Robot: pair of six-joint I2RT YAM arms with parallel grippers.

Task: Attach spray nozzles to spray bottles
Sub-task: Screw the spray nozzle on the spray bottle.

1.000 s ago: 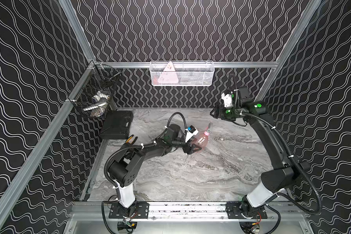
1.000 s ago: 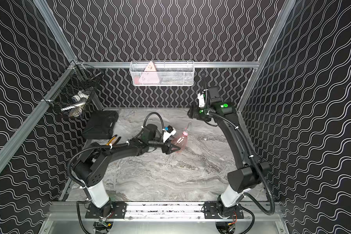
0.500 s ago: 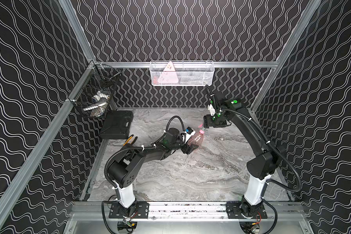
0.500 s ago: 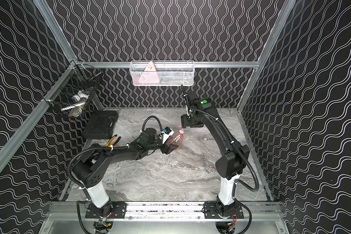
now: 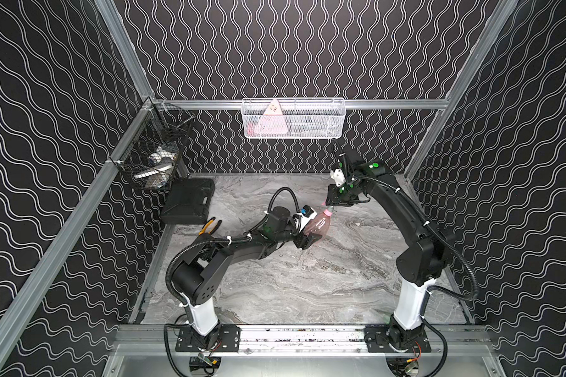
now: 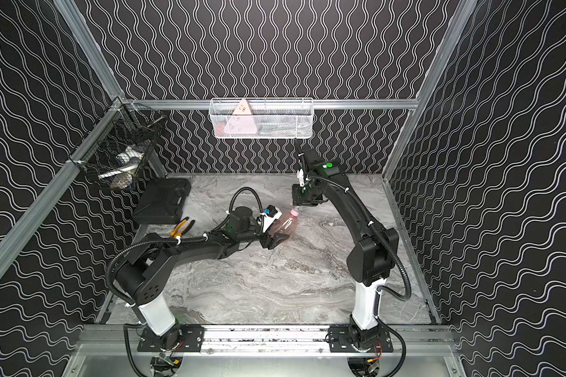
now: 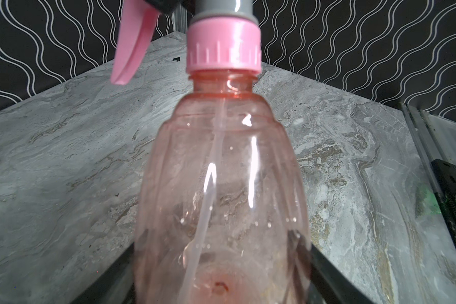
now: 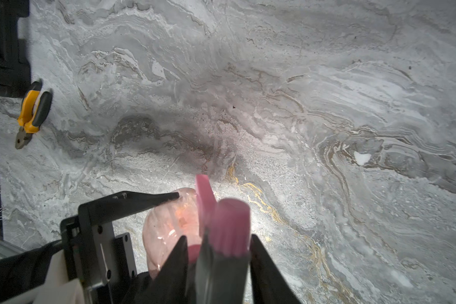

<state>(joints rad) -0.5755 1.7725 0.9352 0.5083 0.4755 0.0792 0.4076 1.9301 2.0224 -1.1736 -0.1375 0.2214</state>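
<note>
Your left gripper (image 5: 308, 235) is clamped on the wide lower end of the bottle (image 5: 319, 225), one of its fingers (image 7: 324, 265) pressed against each side in the left wrist view. You hold the bottle tilted over the middle of the bench (image 5: 307, 287), toward the rear, with its neck pointing up at your right gripper (image 5: 335, 204); it looks lifted clear of the bench. The nozzle (image 5: 329, 212) sits on the bottle's neck: in the left wrist view its pink collar (image 7: 223, 47) covers the top of the neck, the dip tube (image 7: 208, 184) runs down inside the bottle, and the pink trigger (image 7: 132, 44) hangs to one side. Whether the collar is screwed fully down, you cannot tell. Your right gripper comes down onto the nozzle from above; in the right wrist view its jaws are closing in on either side of the nozzle's grey body, not yet gripping it. On the bench by your left arm lie yellow-handled pliers (image 5: 210, 226), with a black case (image 5: 188, 204) just behind them. A white basket (image 5: 293, 119) on the back wall holds a pink card (image 5: 270, 122), and a black wire basket (image 5: 154, 156) hangs in the corner on your left side.
</note>
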